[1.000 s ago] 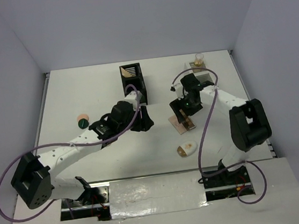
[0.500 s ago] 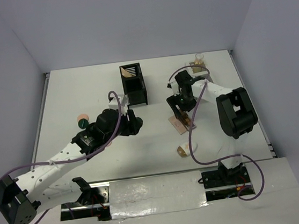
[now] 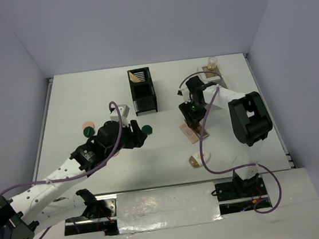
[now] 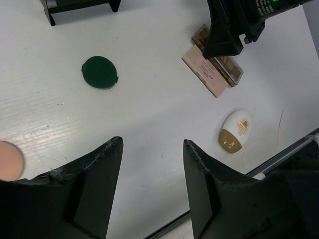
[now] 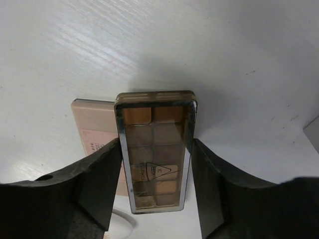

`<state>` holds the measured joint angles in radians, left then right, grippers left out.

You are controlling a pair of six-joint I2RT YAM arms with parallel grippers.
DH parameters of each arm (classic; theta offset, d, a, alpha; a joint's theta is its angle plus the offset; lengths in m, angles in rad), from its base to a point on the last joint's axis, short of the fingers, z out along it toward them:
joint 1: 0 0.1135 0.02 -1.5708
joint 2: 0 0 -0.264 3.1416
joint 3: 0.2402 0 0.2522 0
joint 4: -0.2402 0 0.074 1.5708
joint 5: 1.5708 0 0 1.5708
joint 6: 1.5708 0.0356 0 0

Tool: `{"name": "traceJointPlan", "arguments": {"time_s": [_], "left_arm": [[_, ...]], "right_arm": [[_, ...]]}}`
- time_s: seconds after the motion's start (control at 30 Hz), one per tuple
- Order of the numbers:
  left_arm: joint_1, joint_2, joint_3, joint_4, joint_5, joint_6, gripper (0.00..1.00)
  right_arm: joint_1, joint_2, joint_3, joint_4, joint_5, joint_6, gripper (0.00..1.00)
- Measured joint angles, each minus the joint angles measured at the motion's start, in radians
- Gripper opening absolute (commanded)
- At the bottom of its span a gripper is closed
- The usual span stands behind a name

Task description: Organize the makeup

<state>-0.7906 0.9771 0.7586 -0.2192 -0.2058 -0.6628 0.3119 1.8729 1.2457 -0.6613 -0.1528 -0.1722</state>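
The right pincer (image 5: 156, 145) stands closed on the eyeshadow palette (image 5: 155, 117); its two fingers press against the long sides. This palette lies partly over a beige flat palette (image 5: 92, 124) on the table (image 3: 88, 99). The left pincer (image 4: 149, 184) is spread wide and holds nothing. It hangs over the table near the dark green compact (image 4: 99, 72), and the white-gold oval compact (image 4: 234, 131) lies apart to the side.
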Motion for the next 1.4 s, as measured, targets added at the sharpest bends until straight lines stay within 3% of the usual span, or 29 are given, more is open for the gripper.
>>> {"name": "traceJointPlan", "arguments": {"time_s": [0.13,0.3,0.5,0.93,1.4], "left_arm": [[0.0,-0.018,-0.012,-0.006,-0.003,-0.001,0.64],[0.0,-0.037,-0.013,-0.016,-0.009,-0.004,0.64],[0.0,-0.047,-0.013,-0.017,-0.011,-0.02,0.64],[0.0,-0.045,-0.032,-0.006,-0.01,-0.025,0.64],[0.0,-0.028,-0.032,0.018,0.002,-0.024,0.64]], "right_arm": [[-0.008,0.001,0.001,-0.001,-0.017,-0.002,0.39],[-0.021,0.0,0.001,0.0,-0.034,-0.005,0.27],[-0.044,-0.055,0.001,0.0,-0.076,-0.04,0.23],[-0.104,-0.381,0.03,0.031,-0.312,-0.159,0.15],[-0.327,-0.442,0.044,0.294,-0.369,-0.149,0.11]]}}
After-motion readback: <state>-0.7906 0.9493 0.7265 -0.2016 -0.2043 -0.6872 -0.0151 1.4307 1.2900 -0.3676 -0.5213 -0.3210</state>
